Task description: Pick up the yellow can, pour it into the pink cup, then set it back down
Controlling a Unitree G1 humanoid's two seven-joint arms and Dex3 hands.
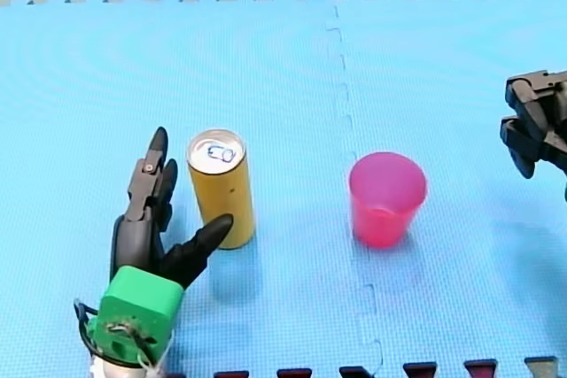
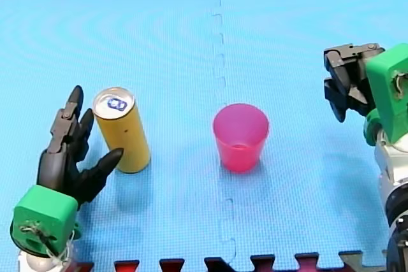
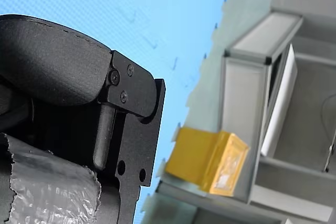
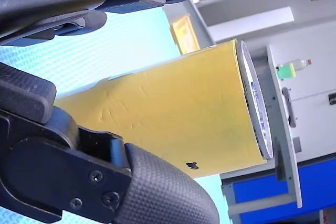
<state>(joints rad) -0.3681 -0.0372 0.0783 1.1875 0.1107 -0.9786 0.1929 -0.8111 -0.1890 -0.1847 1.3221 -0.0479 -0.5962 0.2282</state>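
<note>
**Grasp Not Yet Closed**

The tall yellow metal can stands upright left of centre, about midway up the blue foam mat. The robot's left hand brackets it, thumb in front and fingers behind (unclenched, by my reading, bearing no weight). The pink plastic cup stands upright beside the mat's centre seam. The empty right hand hovers at the right edge. Lifting, pouring and returning apparently all remain.

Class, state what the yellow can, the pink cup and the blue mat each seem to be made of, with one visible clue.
Yellow can: probably metal, silvery pull-tab lid; matte yellow wrap, creased. Pink cup: likely translucent plastic, light glows through. Blue mat: apparently foam, dimpled, interlocking edges. Left hand flanks the can.
</note>
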